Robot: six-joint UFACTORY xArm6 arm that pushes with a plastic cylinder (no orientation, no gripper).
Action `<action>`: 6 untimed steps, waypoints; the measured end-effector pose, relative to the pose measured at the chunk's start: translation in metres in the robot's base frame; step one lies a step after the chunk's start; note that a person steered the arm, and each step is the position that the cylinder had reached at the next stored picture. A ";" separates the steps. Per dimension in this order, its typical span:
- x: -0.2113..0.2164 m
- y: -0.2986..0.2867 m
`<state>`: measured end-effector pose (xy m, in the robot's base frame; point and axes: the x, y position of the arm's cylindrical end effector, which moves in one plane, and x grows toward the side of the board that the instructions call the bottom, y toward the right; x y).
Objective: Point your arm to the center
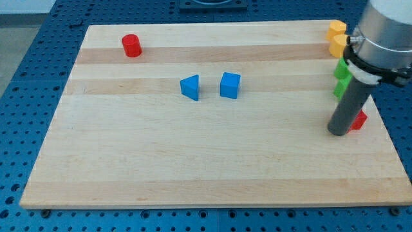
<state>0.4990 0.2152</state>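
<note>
**Tip parked at the board's right edge**

My tip (337, 131) sat at about three o'clock on the wooden board (193, 167), well away from its centre. There was no pincer on the rod, so no grip to report. A red block (359, 120) touched the tip at its three o'clock. Green blocks (342, 80) and yellow blocks (336, 37) stood at twelve. The blue cube (230, 85), blue wedge (190, 87) and red cylinder (131, 46) lay far off toward ten.

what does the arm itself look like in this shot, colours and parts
The arm's end is a light grey rounded housing with a black ring and a thin white band beneath it. Below that hangs a straight dark grey cylindrical rod, smooth and unmarked, ending at my tip. No cables or labels show.
</note>
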 end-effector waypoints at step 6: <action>-0.015 -0.168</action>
